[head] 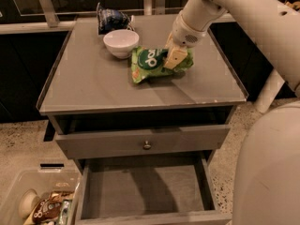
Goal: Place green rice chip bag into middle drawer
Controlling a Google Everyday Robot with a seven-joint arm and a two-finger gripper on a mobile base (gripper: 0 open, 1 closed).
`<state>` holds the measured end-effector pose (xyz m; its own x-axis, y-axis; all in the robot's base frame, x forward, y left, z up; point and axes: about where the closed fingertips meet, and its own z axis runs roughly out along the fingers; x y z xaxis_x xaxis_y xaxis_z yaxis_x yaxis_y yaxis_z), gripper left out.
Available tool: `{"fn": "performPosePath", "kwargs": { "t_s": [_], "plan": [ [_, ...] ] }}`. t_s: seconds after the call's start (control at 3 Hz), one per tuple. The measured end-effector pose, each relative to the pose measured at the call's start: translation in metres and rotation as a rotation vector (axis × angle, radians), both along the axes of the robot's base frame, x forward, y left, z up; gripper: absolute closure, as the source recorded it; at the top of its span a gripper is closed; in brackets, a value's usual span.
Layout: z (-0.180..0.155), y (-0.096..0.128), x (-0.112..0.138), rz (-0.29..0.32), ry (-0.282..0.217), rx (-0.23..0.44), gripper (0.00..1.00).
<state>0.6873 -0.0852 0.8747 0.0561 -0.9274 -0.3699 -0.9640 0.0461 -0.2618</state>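
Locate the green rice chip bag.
In the camera view, the green rice chip bag is on the cabinet top, just right of the white bowl, with the gripper at its right end.

Grey drawer cabinet [93,78] fills centre of frame; smooth top, raised rim, soft glare. Drawer front [103,146] with round metal knob [147,145] under top. Dark cupboard fronts [18,69] behind; pale ledge [28,28] across upper left. Speckled terrazzo floor [23,139] at left and right edges. Clear plastic bin [28,182] lower left. Light dim, warm. Gripper [176,59] upper centre, over cabinet top, clamped on green rice chip bag [147,62].
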Motion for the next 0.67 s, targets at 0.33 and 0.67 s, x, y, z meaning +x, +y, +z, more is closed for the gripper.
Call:
{"fn": "performPosePath", "kwargs": {
  "t_s": [0.33, 0.67],
  "plan": [
    [-0.0001, 0.0, 0.0, 0.0, 0.0, 0.0, 1.0],
    [-0.0012, 0.0007, -0.0007, 0.004, 0.0, -0.001, 1.0]
  ]
}}
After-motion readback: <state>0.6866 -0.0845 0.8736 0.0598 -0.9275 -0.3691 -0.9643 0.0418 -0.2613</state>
